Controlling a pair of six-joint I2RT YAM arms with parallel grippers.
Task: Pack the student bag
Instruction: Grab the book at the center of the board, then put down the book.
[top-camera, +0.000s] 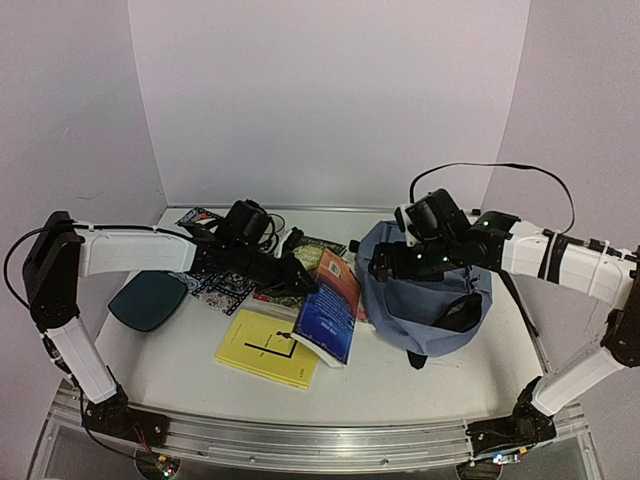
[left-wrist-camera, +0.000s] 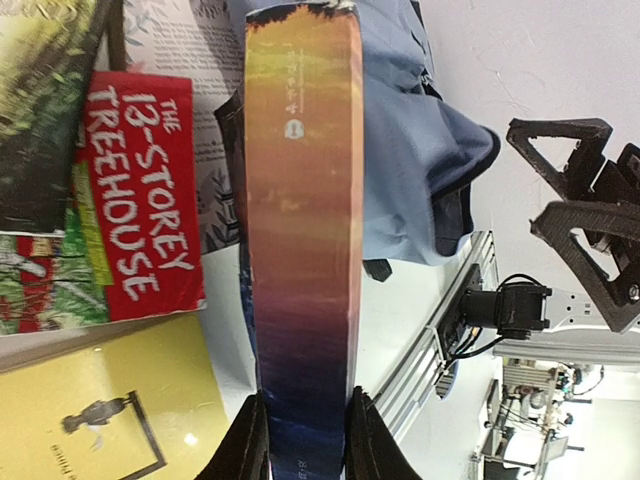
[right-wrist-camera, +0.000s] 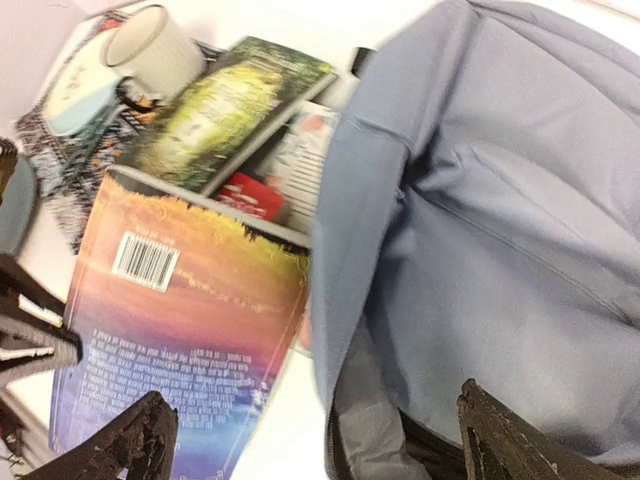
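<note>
Looking at bag (top-camera: 432, 292) right of centre in overhead frame, slumped on worktop (top-camera: 380, 375). Dark gap at its lower right looks like the mouth, not certain. Pinching orange-blue book (top-camera: 330, 305) with left fingers (left-wrist-camera: 250, 450), closed narrow across its thin edge. Book tilted up just left of bag; can't tell if touching. Holding right fingers (right-wrist-camera: 125, 445) spread wide over bag's left side, gripping nothing.

Judging bag light, soft, floppy: likely to cave and slide under a push, and the mouth to sag shut. Best to take hold at rim of opening by the zip, or a fold of cloth beside it, and lift to hold the mouth open. Avoid mid-panel, only bunches. Not fragile, decent friction on cloth. Also seeing yellow book (top-camera: 268, 348) flat at lower centre.
</note>
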